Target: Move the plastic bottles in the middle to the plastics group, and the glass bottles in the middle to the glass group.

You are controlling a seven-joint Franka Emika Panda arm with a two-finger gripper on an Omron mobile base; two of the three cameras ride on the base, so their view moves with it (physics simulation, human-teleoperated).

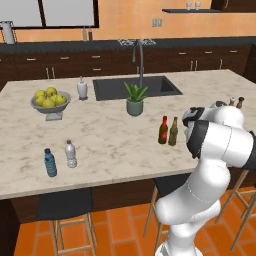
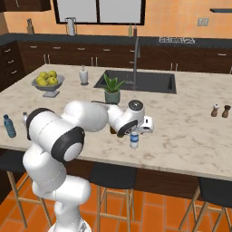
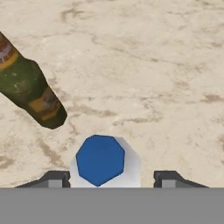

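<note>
marble counter (image 3: 153, 65), olive-brown bottle (image 3: 30, 92) beside blue-capped bottle (image 3: 101, 159) between jaws

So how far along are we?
Nothing delivered yet. In hand: the fingers straddle the labelled plastic bottle mid-counter, not lifted. Left: carry it to the blue bottle and grey bottle at left, then the red-brown bottle and olive bottle to the tiny tan shaker and dark shaker.

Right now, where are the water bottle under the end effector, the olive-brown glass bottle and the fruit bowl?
Water bottle (image 2: 134, 140), right base view, on its labelled body.
Olive-brown glass bottle (image 1: 173, 132), left base view, on its body.
Fruit bowl (image 1: 50, 107), left base view, on its grey rim.
</note>
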